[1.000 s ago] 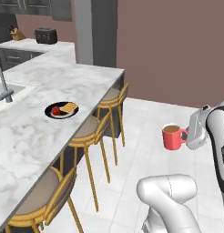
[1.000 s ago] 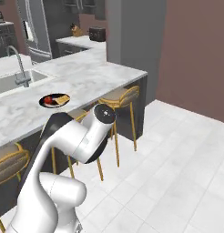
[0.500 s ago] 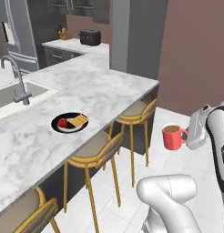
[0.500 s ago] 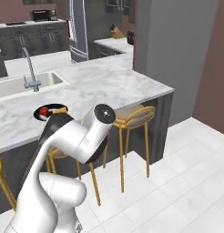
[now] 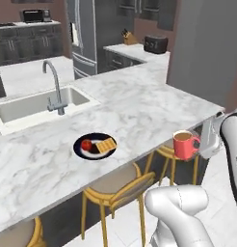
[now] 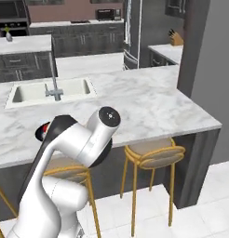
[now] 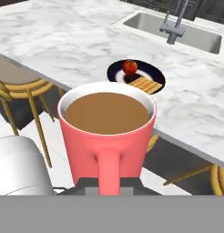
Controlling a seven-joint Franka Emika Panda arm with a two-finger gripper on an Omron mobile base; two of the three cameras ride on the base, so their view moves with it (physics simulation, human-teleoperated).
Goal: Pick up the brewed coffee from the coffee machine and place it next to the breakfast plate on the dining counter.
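One mug (image 5: 185, 144) is in play, red, with brown coffee up near its rim. It hangs in the air off the counter's (image 5: 154, 103) stool-side edge, upright, over the floor and above a stool (image 5: 174, 153). The gripper (image 5: 201, 144) grips it by the handle side, closed on the handle; in the hand view the handle runs straight down toward the fingers, whose tips are hidden behind the mug (image 7: 107, 134).

One plate (image 5: 95, 145) sits on the counter, black and round, close to the stool-side edge and well apart from the mug. It holds two things: one red fruit (image 5: 86, 144) on the side toward the sink and one golden waffle (image 5: 106, 144) just beside it. In the hand view the plate (image 7: 117, 73) lies beyond the mug with the fruit (image 7: 129, 66) and waffle (image 7: 144, 84) on it.

One sink (image 5: 29, 109) is set into the counter behind the plate, a pale basin. One faucet (image 5: 55, 89) stands at its rim. The right base view shows the sink (image 6: 37, 92) and faucet (image 6: 53, 77) too, and a sliver of the plate (image 6: 41, 130) past the arm.

Yellow-legged stools stand along the counter's near edge: three are visible in the left base view, one of them only partly, at the bottom left.

On the far counter stand one black toaster (image 5: 156, 44) and one knife block (image 5: 129, 37).
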